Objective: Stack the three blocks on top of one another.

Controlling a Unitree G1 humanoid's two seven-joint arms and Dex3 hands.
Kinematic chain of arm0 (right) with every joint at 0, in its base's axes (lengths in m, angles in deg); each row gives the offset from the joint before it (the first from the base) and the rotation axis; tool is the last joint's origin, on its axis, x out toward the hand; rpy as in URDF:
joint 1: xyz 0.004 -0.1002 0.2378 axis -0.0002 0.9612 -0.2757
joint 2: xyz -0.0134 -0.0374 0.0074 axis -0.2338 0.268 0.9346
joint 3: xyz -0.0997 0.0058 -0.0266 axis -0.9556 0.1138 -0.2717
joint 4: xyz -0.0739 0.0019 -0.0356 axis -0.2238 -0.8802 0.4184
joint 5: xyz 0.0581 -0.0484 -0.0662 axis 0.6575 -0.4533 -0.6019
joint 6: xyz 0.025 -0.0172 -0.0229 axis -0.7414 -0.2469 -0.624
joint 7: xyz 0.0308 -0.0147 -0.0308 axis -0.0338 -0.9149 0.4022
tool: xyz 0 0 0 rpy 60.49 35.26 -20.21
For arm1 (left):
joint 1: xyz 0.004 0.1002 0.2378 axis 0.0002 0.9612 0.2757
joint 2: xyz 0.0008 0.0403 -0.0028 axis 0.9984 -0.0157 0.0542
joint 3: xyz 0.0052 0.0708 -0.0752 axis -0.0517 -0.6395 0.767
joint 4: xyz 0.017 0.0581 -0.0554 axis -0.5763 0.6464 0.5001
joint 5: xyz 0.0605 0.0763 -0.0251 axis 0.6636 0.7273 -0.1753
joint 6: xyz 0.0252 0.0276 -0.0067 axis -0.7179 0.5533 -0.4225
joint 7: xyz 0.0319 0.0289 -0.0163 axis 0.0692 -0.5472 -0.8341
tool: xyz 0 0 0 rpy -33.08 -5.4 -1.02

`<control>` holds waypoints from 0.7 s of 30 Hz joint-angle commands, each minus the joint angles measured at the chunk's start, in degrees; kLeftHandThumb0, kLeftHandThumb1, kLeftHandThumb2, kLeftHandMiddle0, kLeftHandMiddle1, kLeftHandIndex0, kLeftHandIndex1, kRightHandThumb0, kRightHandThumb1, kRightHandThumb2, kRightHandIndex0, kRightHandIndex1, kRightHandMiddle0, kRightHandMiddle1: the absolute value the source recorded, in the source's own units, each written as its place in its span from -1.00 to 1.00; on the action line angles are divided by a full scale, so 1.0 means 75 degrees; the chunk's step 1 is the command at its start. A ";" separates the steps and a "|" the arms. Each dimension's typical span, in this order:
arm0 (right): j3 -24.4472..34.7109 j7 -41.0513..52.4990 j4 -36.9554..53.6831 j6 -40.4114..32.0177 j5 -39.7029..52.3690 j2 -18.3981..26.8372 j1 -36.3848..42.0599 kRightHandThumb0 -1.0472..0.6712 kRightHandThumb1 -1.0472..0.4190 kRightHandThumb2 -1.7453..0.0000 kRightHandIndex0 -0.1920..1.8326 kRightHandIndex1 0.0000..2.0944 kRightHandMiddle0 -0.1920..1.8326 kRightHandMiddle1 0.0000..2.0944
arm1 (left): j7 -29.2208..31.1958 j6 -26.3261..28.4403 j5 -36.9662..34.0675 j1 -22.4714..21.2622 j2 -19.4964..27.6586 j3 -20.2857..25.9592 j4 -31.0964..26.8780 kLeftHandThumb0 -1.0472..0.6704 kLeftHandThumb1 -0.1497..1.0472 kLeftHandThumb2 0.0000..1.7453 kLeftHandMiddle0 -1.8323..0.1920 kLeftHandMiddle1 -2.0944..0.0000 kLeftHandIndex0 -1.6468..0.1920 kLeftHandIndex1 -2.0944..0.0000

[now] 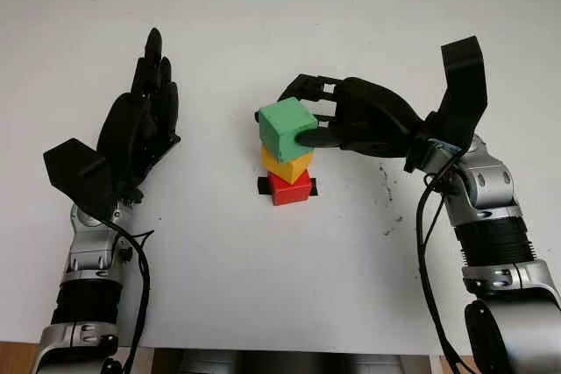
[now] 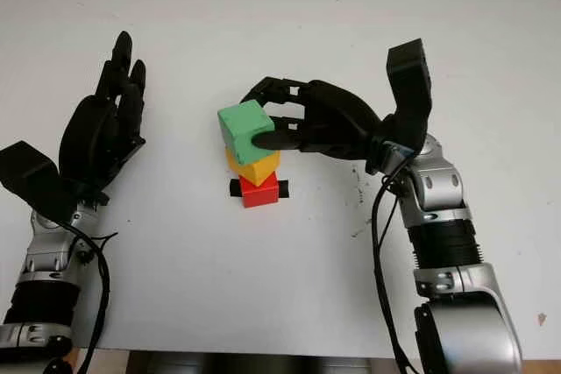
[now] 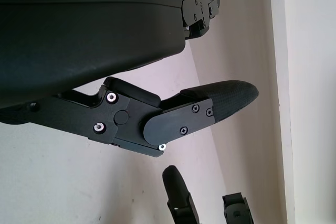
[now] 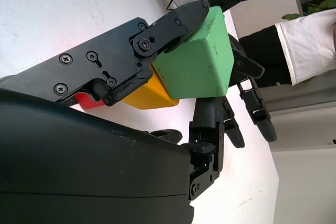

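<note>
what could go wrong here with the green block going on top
1. The green block sits tilted and shifted off the yellow block, so if the right hand lets go now it may slide off.
2. The yellow block itself looks turned relative to the red block; a push from the fingers could topple the stack.
3. The left hand is open and well to the side above the table, too far to steady anything.
</note>
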 commanded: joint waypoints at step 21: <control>0.0099 0.0602 0.0042 0.0406 0.0082 0.0401 0.0163 -0.52 -0.76 0.95 -0.65 -1.00 -0.72 0.15 | 0.0013 0.0038 0.0007 0.0111 0.0075 0.0026 -0.0036 -0.60 1.00 -0.19 1.00 1.00 1.00 1.00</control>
